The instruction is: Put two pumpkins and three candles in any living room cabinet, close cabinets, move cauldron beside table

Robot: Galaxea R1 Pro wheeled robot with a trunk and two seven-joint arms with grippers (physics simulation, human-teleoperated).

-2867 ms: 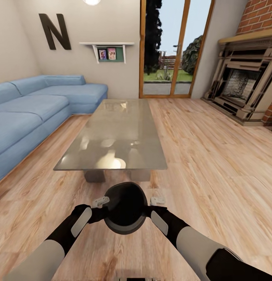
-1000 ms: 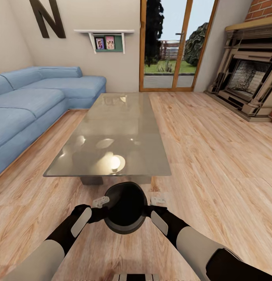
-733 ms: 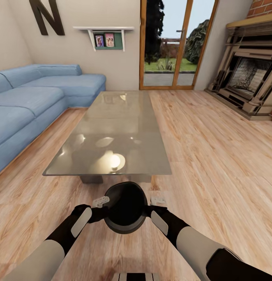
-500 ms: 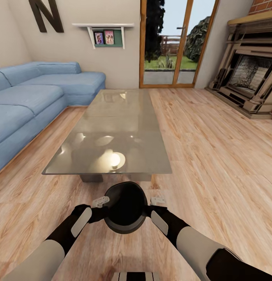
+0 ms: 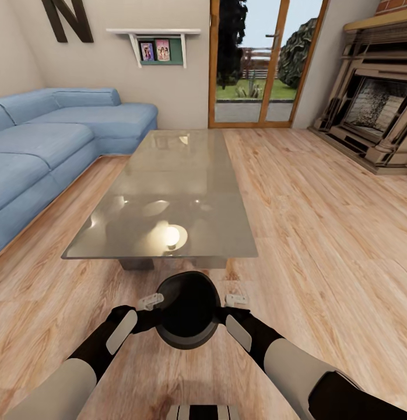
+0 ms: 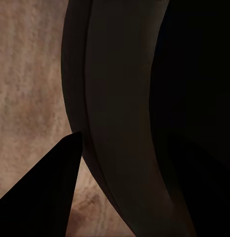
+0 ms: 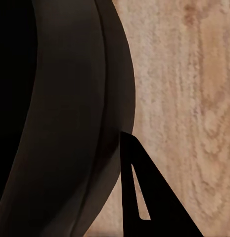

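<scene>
Grippers, left and right, clamp the glossy round black cauldron from opposite sides. It hangs above plank floor, near the grey glass-topped coffee table.

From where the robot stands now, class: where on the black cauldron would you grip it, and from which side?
Grip the cauldron at its rim, one end effector on each opposite side, as the left end effector and right end effector do here. The round body offers little to pinch; the wide open mouth has a thin rim that fingers can probably clamp.
</scene>
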